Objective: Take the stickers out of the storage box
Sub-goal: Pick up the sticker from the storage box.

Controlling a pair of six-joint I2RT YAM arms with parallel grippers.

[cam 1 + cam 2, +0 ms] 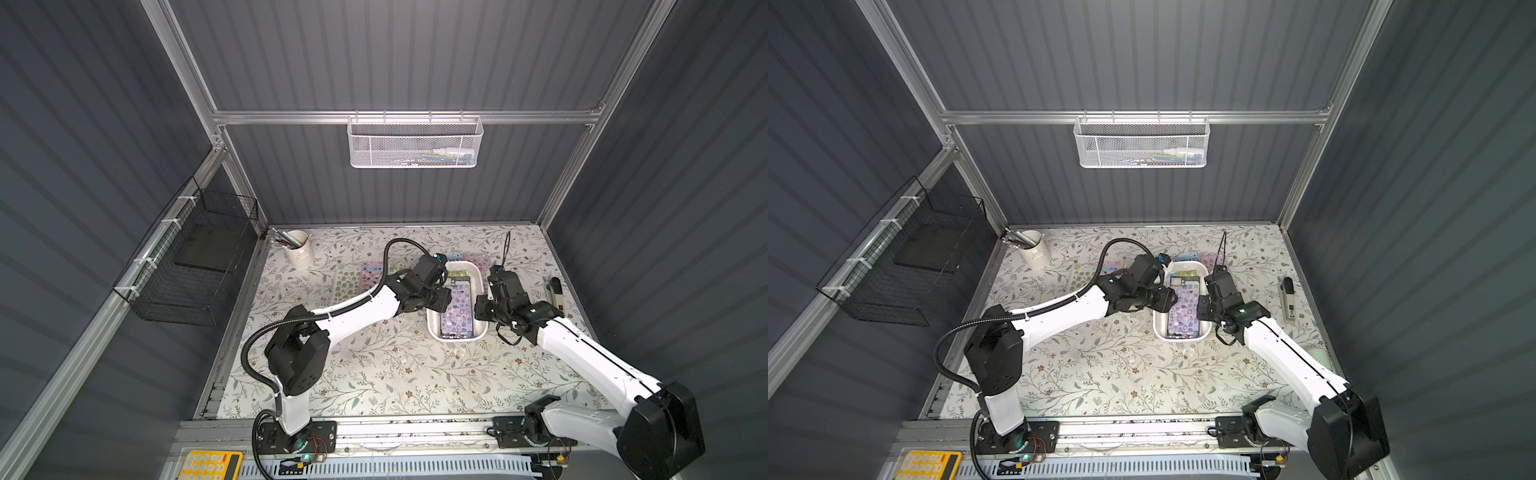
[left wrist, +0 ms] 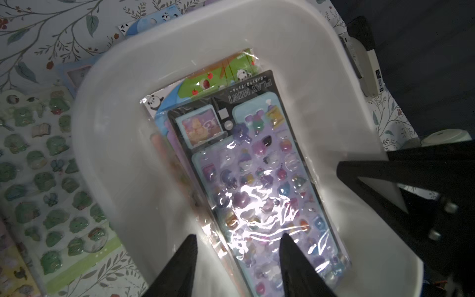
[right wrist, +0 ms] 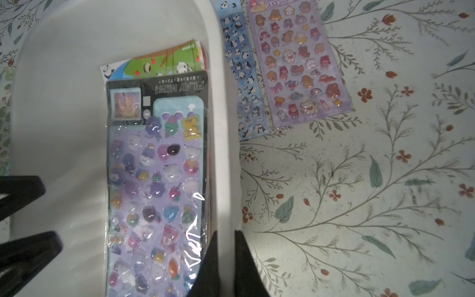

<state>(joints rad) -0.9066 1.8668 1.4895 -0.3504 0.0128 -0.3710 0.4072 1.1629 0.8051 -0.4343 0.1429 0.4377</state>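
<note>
Bracing shallow white smooth-walled plastic storage box (image 3: 64,77) by its side wall in clenched right gripper (image 3: 226,236), likely against sliding; poising left gripper (image 2: 237,239), spread-fingered and grasping nothing, over glossy purple cartoon sticker sheet (image 2: 257,180) topping stack inside box, other sheets (image 3: 295,64) out on floral tabletop (image 3: 359,180).

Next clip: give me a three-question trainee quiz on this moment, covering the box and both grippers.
1. True or false: the storage box is empty.
2. What is the right gripper clamped on? A the box's wall; B a green sheet; C the pencil cup.
3. Fill in: over the purple sheet in the box, the left gripper has its jaws ____.
Key: 1 false; 2 A; 3 open.
</note>
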